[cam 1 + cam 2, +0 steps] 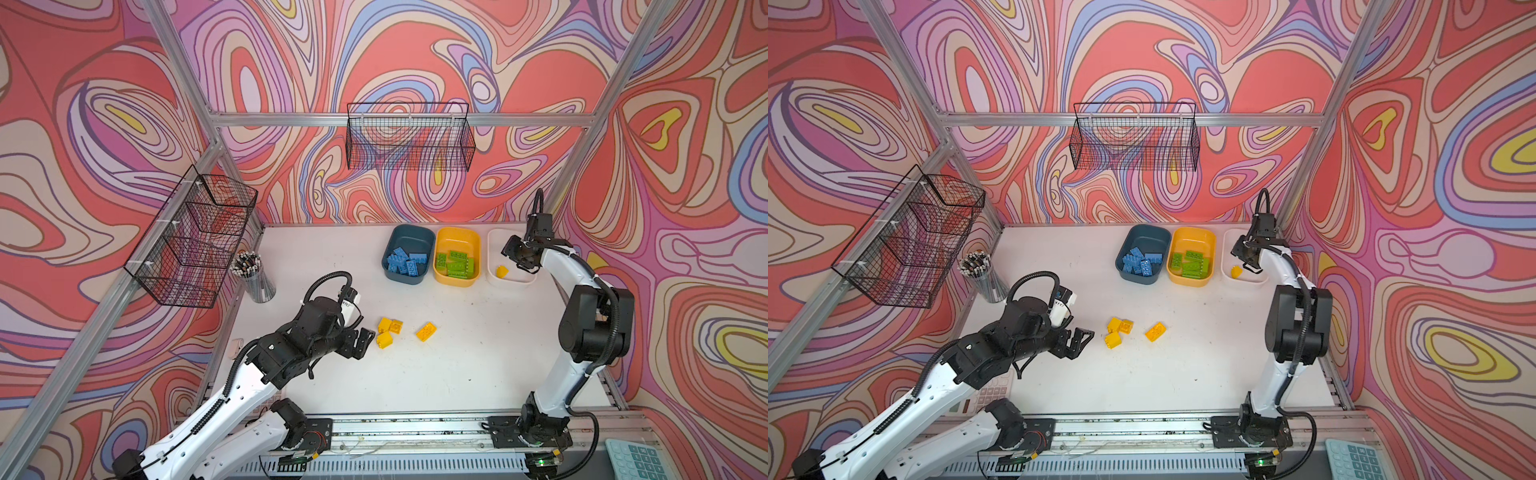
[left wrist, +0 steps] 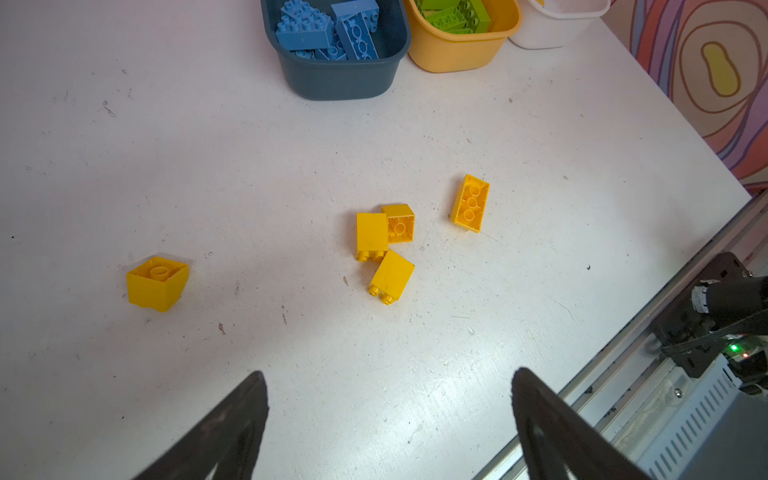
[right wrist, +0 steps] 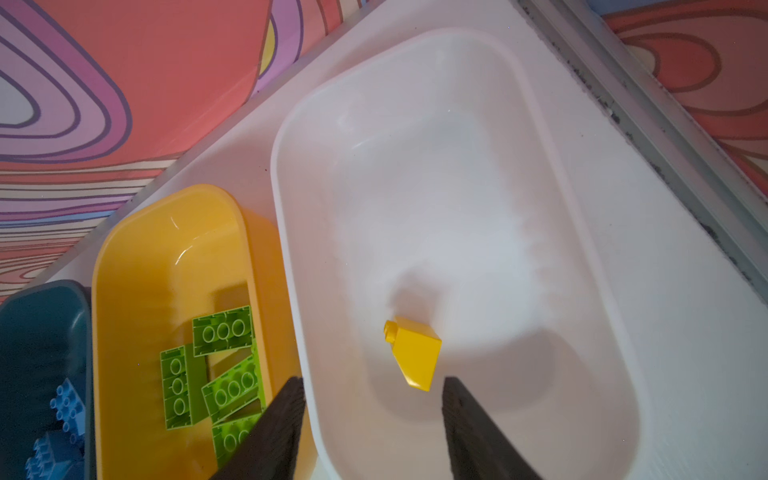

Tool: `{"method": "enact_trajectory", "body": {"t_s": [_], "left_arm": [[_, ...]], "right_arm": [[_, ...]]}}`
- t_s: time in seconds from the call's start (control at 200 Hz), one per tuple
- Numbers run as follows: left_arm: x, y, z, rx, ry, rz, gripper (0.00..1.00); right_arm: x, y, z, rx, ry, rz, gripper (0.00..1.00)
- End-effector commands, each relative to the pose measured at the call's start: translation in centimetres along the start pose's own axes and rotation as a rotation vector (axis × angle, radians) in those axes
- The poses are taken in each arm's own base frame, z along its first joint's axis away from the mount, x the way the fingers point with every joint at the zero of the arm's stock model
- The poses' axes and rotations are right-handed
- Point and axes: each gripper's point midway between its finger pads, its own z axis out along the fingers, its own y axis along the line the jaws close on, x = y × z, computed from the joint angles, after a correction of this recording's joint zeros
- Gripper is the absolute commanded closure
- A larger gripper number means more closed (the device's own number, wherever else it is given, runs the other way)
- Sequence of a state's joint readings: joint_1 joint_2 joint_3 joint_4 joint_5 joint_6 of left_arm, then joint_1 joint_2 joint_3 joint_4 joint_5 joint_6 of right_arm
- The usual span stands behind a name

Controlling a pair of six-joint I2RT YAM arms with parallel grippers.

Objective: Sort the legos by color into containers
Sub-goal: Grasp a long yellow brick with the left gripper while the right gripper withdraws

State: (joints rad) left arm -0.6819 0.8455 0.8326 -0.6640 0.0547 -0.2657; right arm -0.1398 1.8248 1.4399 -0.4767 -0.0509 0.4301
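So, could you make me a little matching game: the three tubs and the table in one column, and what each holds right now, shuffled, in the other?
Column one:
1. dark teal tub
2. yellow-orange tub
3. white tub
4. table

Column two:
a. lime green bricks
b. single yellow brick
c. several loose yellow bricks
d. blue bricks

Pairs: 1-d, 2-a, 3-b, 4-c

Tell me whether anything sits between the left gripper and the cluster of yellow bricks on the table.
Nothing visible does. In the left wrist view, only bare table lies between the open left gripper and the yellow bricks.
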Motion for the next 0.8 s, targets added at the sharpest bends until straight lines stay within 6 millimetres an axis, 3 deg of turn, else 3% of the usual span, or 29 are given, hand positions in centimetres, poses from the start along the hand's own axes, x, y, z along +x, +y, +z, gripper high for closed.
{"method": "enact_trajectory", "body": {"t_s": [0.0,0.165,0.31,0.591,0.791], "left_arm": [[-0.4,-0.4,-0.1,0.002,0.03,0.008,0.08],[-0.9,-0.4,1.4,-0.037,0.112,0.016,0.1],[-1.5,-2.3,3.3,-0.028,0.146,0.075,0.11],[-1.9,-8.5,8.9,0.005,0.216,0.258,0.11],[-0.9,-10.9,14.0,0.03,0.269,0.299,0.14]], "right_arm": [[-1.1,2.2,-4.0,-0.111,-0.101,0.011,0.43],[1.7,5.9,-8.2,-0.311,-0.173,-0.037,0.43],[4.4,8.2,-10.8,-0.503,-0.18,-0.033,0.42],[6.9,9.6,-13.9,-0.681,-0.187,-0.009,0.41],[8.3,9.0,-14.2,-0.723,-0.187,0.044,0.41]]}}
